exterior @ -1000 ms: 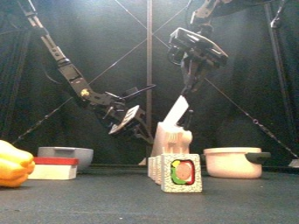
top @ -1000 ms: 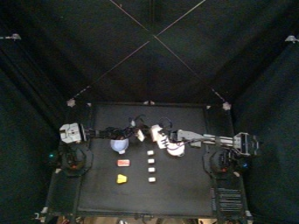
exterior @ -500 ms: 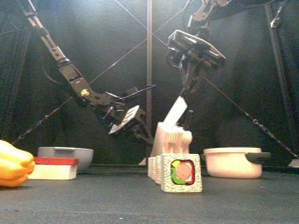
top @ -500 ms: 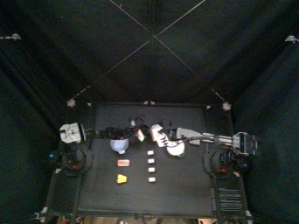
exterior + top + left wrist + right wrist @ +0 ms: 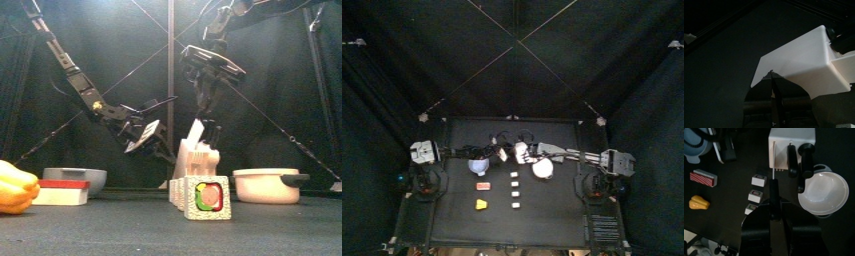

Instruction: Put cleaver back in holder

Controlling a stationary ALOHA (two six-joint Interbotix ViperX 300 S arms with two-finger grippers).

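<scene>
The holder [image 5: 197, 162], a pale upright block, stands mid-table [image 5: 520, 150] and fills the left wrist view [image 5: 797, 60]. The cleaver [image 5: 195, 131], a whitish blade, tilts with its lower end at the holder's top. My right gripper [image 5: 205, 108] hangs above the holder, shut on the cleaver's upper end. In the right wrist view the cleaver shows edge-on [image 5: 774, 155], running from the gripper [image 5: 773, 180] to the holder [image 5: 791, 135]. My left gripper [image 5: 143, 136] hovers just left of the holder [image 5: 501, 153], its tips at the block's edge [image 5: 771, 75].
A white pot stands right of the holder and a bluish bowl [image 5: 477, 166] left of it. A row of white squares [image 5: 515, 185] runs toward the front edge. A red block [image 5: 482, 186] and an orange wedge [image 5: 480, 203] sit front left.
My right gripper has moved left and down with the cleaver, so the blade now stands lower over the holder's top. The left arm has not moved.
</scene>
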